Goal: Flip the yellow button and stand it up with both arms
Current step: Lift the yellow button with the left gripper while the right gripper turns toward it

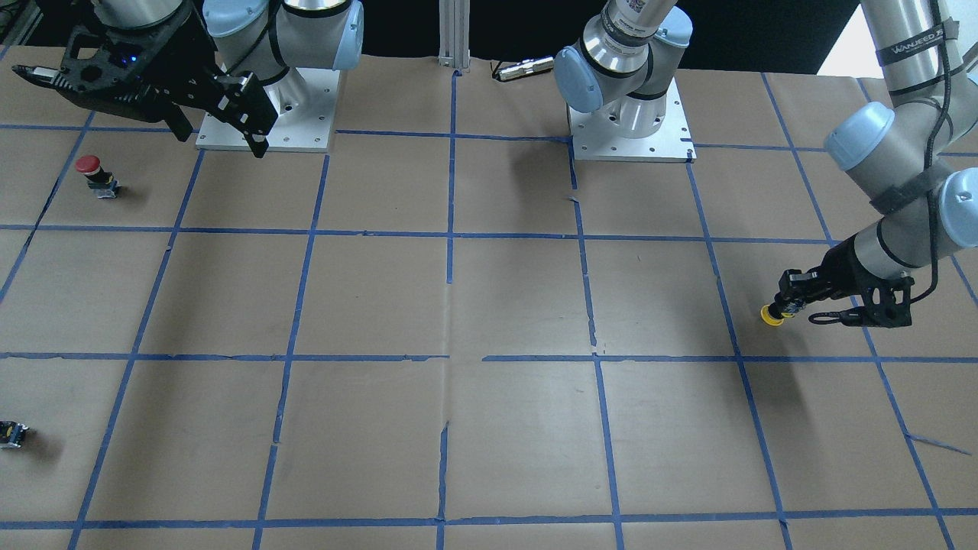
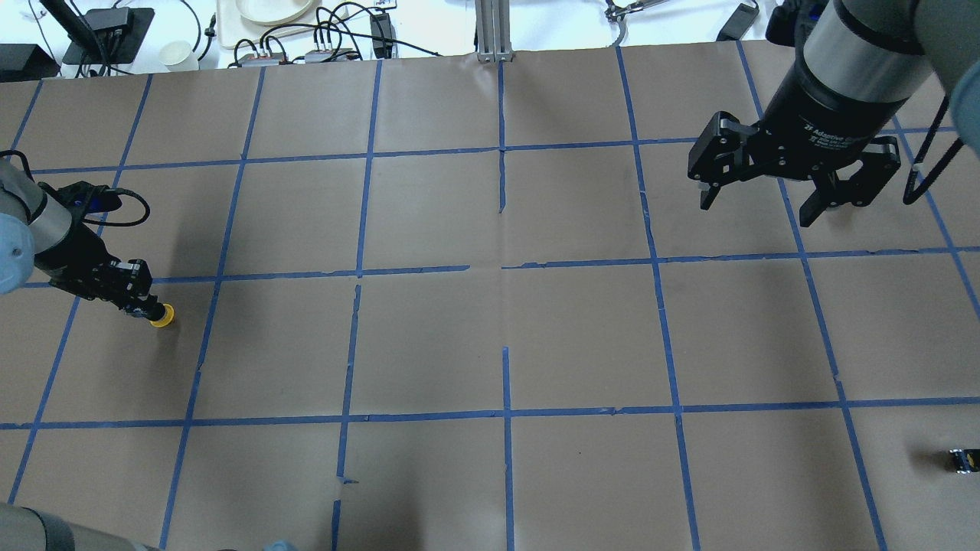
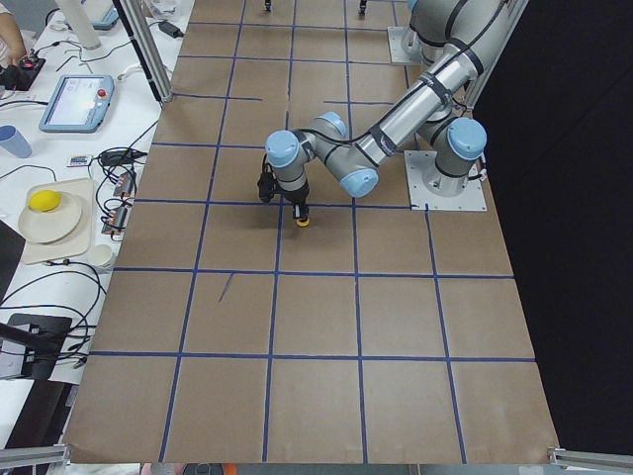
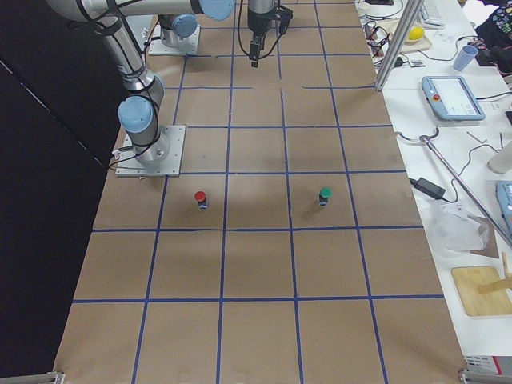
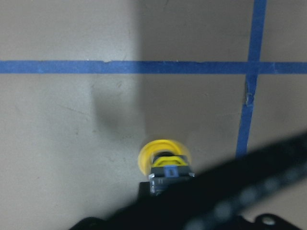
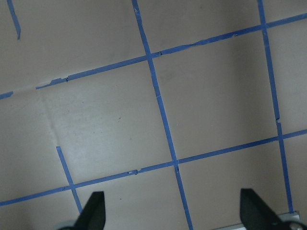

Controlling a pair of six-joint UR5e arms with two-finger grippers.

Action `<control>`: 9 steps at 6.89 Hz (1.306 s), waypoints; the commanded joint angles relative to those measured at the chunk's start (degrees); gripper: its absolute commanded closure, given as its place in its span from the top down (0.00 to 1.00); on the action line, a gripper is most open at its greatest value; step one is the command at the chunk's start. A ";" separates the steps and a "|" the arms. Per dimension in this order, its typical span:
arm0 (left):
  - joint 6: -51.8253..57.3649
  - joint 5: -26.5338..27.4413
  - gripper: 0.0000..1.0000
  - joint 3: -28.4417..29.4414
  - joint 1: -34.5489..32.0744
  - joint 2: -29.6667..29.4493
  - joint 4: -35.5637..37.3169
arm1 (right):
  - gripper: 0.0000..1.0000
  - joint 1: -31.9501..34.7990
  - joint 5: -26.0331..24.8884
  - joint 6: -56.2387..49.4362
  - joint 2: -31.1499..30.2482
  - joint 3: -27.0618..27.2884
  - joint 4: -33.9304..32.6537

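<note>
The yellow button (image 2: 162, 314) has a round yellow cap and a black and grey base. My left gripper (image 2: 142, 306) is shut on its base at the table's left side, with the cap pointing outward and low over the paper. The hold also shows in the front-facing view on the yellow button (image 1: 772, 315), with the left gripper (image 1: 791, 304) tilted. The left wrist view shows the yellow button (image 5: 164, 158) cap-down beyond the blurred dark fingers. The cap does not touch the paper. My right gripper (image 2: 756, 208) is open and empty, high above the table's right side.
A red-capped button (image 1: 95, 174) stands near the right arm's base. A green-capped button (image 4: 324, 194) stands beside it, two squares over. Brown paper with a blue tape grid (image 2: 505, 268) covers the table.
</note>
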 commanded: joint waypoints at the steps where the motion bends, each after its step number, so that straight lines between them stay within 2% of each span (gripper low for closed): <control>1: 0.45 -14.86 0.01 0.67 -3.00 4.98 -12.56 | 1.00 -0.07 0.19 14.50 -0.38 -0.37 2.29; 2: 1.67 -19.23 0.01 0.15 -8.59 7.96 -17.00 | 1.00 0.27 2.71 22.42 -0.47 -0.89 2.83; 4: 0.81 -31.16 0.01 0.50 -17.92 9.48 -16.96 | 1.00 -0.08 9.38 24.70 0.14 -0.90 2.49; 5: -0.07 -39.58 0.01 -0.64 -20.66 11.31 -17.05 | 1.00 -0.77 12.55 24.96 0.67 -0.63 2.49; 6: -0.60 -44.53 0.01 -2.56 -22.77 12.81 -15.05 | 1.00 -3.22 21.02 27.14 1.37 -0.54 2.66; 7: -3.30 -52.33 0.01 -4.15 -23.66 14.13 -13.63 | 1.00 -6.29 25.54 29.95 1.38 -0.37 3.10; 8: -3.59 -57.80 0.00 -6.86 -25.24 16.06 -9.97 | 1.00 -6.84 25.94 33.37 1.46 0.15 3.71; 9: -7.59 -58.98 0.00 -9.67 -27.43 17.30 -2.97 | 1.00 -6.76 26.46 37.75 1.55 1.55 3.63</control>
